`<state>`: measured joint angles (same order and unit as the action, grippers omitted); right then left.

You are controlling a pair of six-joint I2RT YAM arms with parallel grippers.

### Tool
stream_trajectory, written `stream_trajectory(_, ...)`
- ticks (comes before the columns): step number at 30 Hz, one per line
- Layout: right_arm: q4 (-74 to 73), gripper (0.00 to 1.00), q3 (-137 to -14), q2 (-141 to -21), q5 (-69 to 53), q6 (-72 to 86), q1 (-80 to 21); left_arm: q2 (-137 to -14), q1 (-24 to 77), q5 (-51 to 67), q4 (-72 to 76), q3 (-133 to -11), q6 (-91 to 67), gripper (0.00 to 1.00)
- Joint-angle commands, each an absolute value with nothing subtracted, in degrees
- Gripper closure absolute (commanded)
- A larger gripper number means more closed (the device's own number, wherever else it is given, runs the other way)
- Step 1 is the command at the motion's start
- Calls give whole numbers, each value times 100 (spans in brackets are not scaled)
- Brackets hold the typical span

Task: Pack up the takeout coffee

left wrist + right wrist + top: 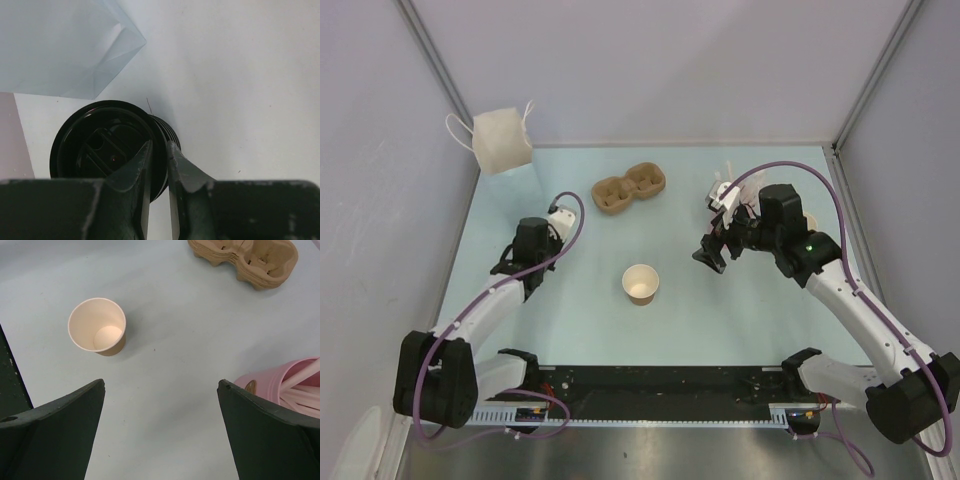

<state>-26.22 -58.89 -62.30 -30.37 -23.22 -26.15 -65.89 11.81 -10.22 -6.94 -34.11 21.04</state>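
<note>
The tan paper cup [640, 284] stands upright with its cream inside showing, mid-table; it also shows in the right wrist view [97, 326]. My left gripper [516, 262] is at the left side of the table. In the left wrist view it [159, 150] is slightly open around the rim of a round black lid [100, 147], one finger inside and one outside. More ribbed black lids [169, 131] sit right behind that lid. My right gripper [712, 255] is open and empty, to the right of the cup; its fingers [60, 425] stand wide apart above bare table.
A brown pulp cup carrier [629, 187] lies at the back centre, also in the right wrist view [245, 257]. A white paper bag [500, 140] stands at the back left. A pink cup of white straws [287, 385] is close to my right gripper.
</note>
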Motion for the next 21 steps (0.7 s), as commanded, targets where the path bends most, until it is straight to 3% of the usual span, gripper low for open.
stream_trajectory(1, -2426, 0, -5880, -6231, -3006, -2417, -2646, -6425, 1143, -1046, -483, -3577, 2092, 76)
stream_trajectory(7, -2426, 0, -5880, -6240, -2988, -2417, -2654, -6451, 1134, -1037, -492, -3577, 2092, 71)
stream_trajectory(21, -2434, 0, -5880, -6249, -2979, -2417, -2646, -6486, 1125, -1037, -501, -3595, 2100, 71)
